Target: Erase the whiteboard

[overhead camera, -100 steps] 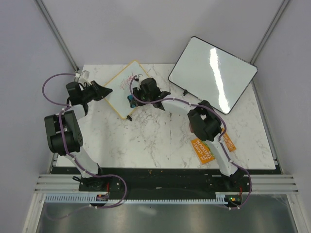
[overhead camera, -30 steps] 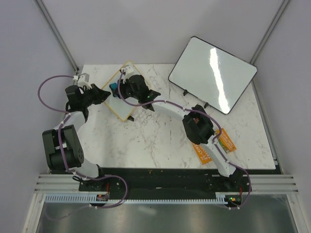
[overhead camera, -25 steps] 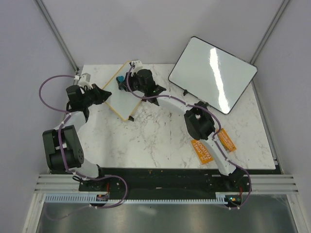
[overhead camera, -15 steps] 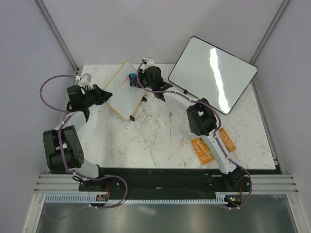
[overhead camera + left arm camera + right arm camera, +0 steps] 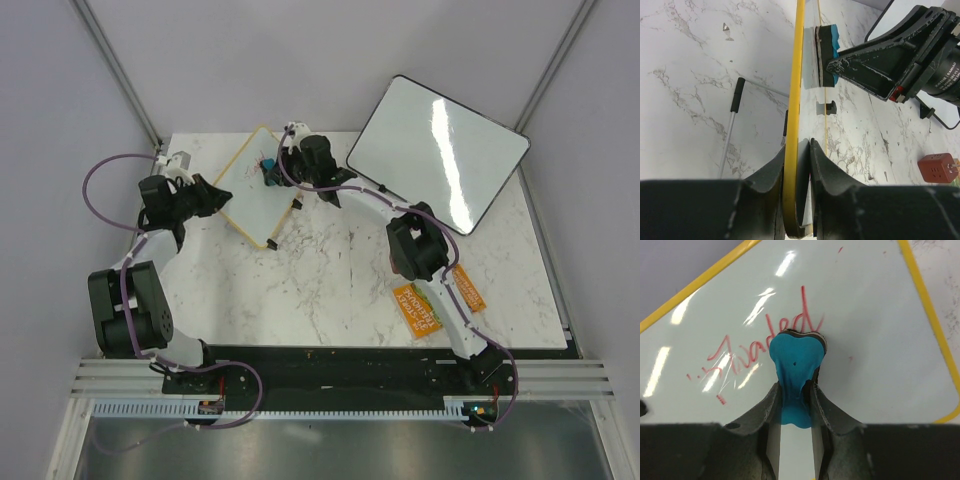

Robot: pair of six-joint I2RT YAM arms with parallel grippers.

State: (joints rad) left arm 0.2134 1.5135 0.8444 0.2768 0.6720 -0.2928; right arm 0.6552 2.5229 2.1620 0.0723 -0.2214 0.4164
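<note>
- The whiteboard [image 5: 860, 300] is tilted up right in front of the right gripper [image 5: 794, 390], at the far left part of the table [image 5: 330, 280].
- A red word [image 5: 760, 345] is showing on it, not wiped off yet.
- The right gripper is squeezing a blue eraser [image 5: 795, 352] and pressing it on the end of the red word.
- The left gripper [image 5: 799, 160] is pinching the board's yellow edge to hold it in place.
- If the eraser is pushing too hard, the board may be slipping out of the left gripper's thin pinch and sliding away.
- If the eraser is tipping between the fingers, it may be rubbing with only one corner and leaving red bits.
- A wide swing past the board could be bumping the big board [image 5: 440, 150] off to the right gripper's right.
</note>
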